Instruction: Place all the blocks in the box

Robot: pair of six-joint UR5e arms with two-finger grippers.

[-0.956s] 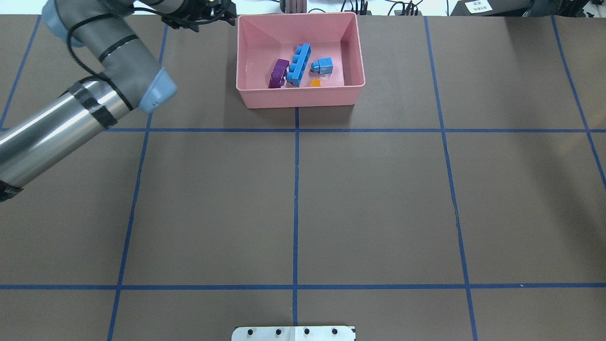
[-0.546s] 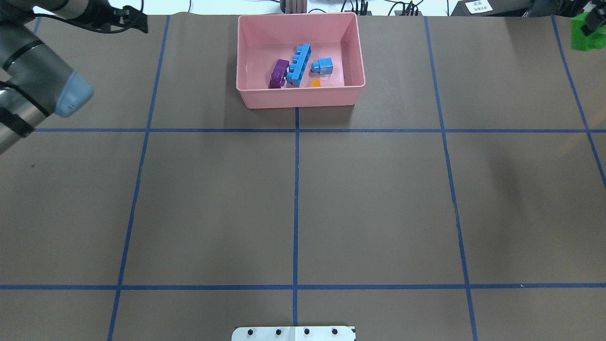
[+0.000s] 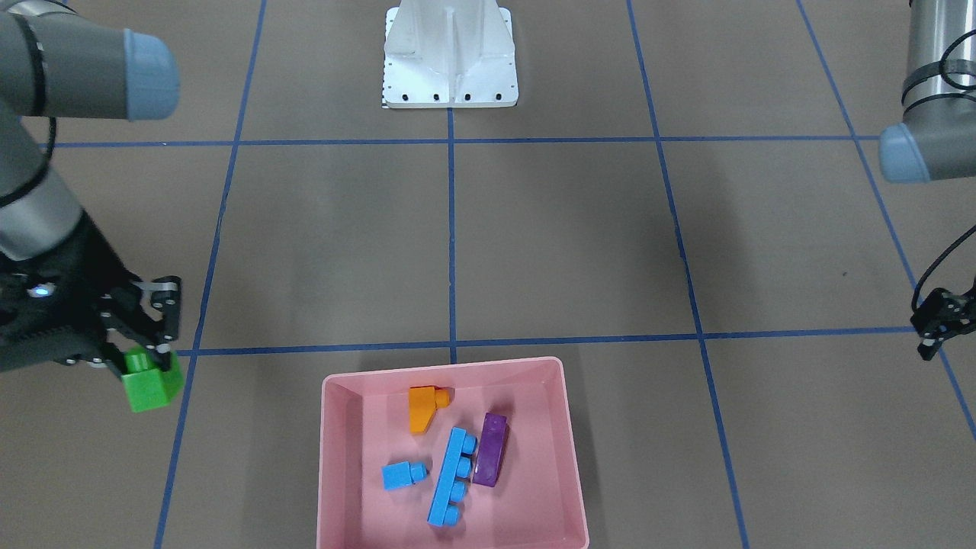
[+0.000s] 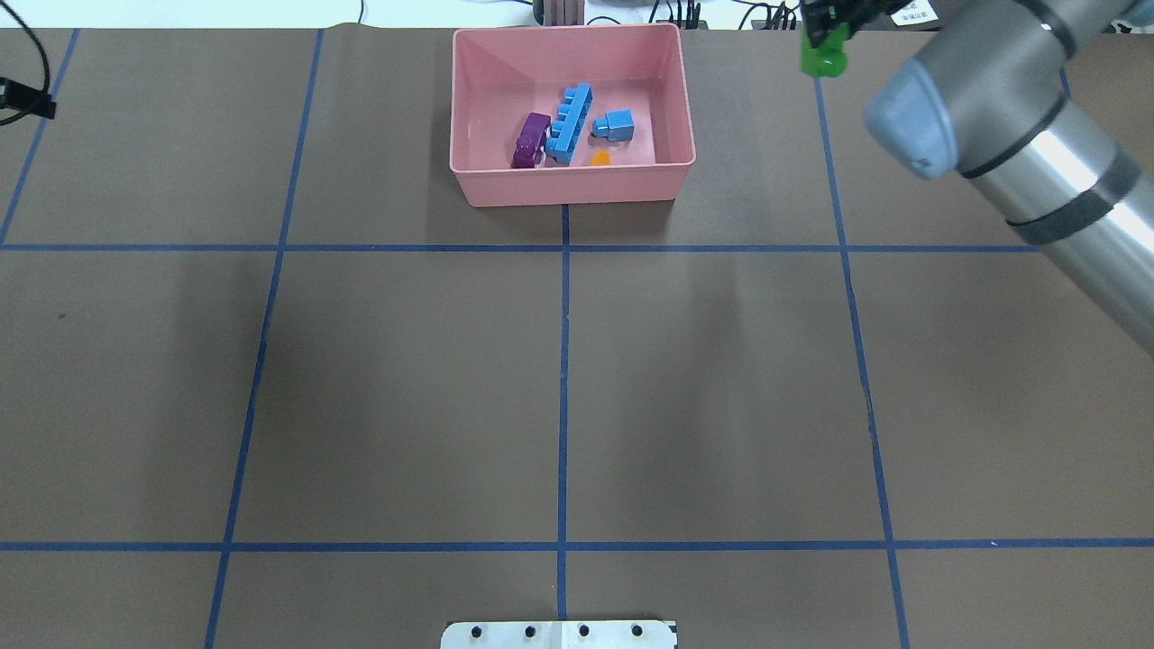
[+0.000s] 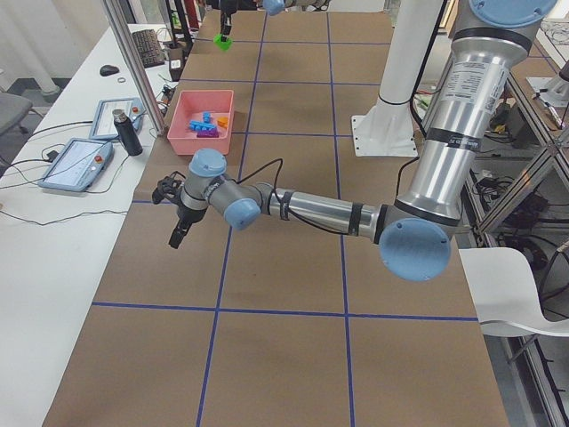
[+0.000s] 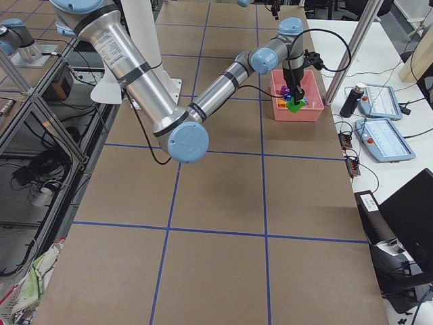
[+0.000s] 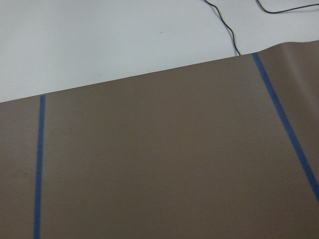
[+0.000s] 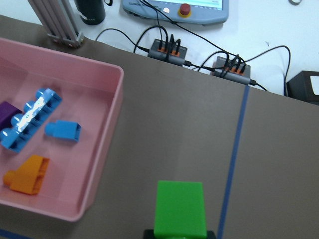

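1. Since four blocks lie in the box and the fifth is in the air, the step in hand is judged to be the carrying of the last one. Counter point(image 4: 559, 388): brown, ruled with blue tape lines.
2. Box point(image 3: 328, 457): pink, shallow, at the counter's middle, on the side far from the robot.
3. Right hand point(image 3: 141, 358): closed on the green block, hanging above the counter near the box's right side, not over it.
4. Left hand point(image 3: 934, 328): well apart on the box's other side; nothing seen in it; whether open or closed cannot be told.
5. Long blue block point(image 3: 450, 488): on the box floor, the purple block point(image 3: 489, 450) just beside it.
6. Orange block point(image 3: 423, 406) and small blue block point(image 3: 402, 475): on the box floor, apart from each other.
7. Green block point(image 3: 151, 383): gripped, outside the box. Next move, as judged: carry it sideways past the near wall, over a bare part of the floor, then open the hand.
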